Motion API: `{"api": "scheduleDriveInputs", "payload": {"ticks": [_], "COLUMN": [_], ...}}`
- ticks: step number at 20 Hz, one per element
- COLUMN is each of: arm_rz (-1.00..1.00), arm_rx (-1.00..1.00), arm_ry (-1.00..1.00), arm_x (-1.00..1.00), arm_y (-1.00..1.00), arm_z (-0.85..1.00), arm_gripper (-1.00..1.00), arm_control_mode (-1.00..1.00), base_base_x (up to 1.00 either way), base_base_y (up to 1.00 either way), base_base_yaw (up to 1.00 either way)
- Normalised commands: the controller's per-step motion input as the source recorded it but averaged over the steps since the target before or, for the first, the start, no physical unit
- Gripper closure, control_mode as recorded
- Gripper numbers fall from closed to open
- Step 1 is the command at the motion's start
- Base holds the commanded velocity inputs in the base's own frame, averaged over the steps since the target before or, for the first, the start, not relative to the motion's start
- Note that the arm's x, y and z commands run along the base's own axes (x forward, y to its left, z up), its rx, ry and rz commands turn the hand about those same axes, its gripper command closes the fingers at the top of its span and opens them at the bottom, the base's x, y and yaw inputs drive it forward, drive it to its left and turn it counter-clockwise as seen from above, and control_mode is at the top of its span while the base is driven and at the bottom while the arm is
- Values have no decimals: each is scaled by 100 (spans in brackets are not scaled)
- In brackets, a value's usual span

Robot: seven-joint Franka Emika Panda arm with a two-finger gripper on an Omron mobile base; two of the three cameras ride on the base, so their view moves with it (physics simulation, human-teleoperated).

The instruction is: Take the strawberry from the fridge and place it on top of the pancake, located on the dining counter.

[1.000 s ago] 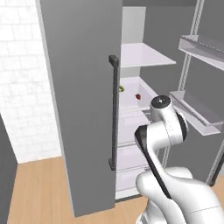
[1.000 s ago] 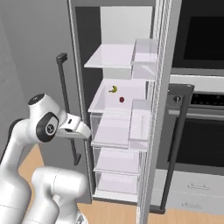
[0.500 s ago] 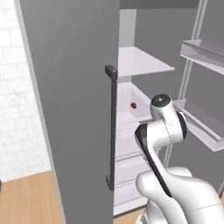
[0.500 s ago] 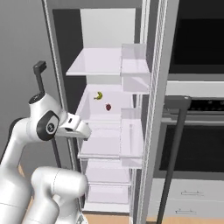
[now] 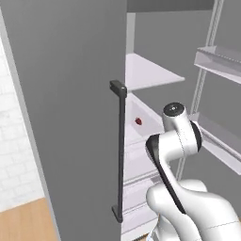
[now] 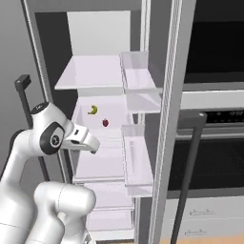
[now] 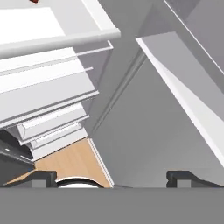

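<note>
Where shelves stand white, strawberry

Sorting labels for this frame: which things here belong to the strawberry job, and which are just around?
Job:
- strawberry on a white shelf
- fridge, doors open
- claw, open, empty

Just around:
- small yellow item beside the strawberry
- black-glass oven

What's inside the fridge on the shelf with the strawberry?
In the fridge, the strawberry lies on a white shelf with a small yellow fruit to its left, apart from it. The arm covers the shelf's front left corner in the right base view.
</note>
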Motion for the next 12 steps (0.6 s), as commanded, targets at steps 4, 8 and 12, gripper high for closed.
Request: {"api": "scheduleDriveInputs", "payload": {"ticks": [4,8,12], "arm_rz": [0,0,0], "arm_rx": [0,0,0], "arm_ry": [0,0,0], "arm_x": [0,0,0], "arm_y": [0,0,0], "arm_z": [0,0,0], "arm_gripper": [-100,-100,-100], "arm_control_mode": [100,100,100], "base_base_x": [69,60,39], "base_base_y": [0,-27,-47], "base_base_yaw": [-2,16,17]}}
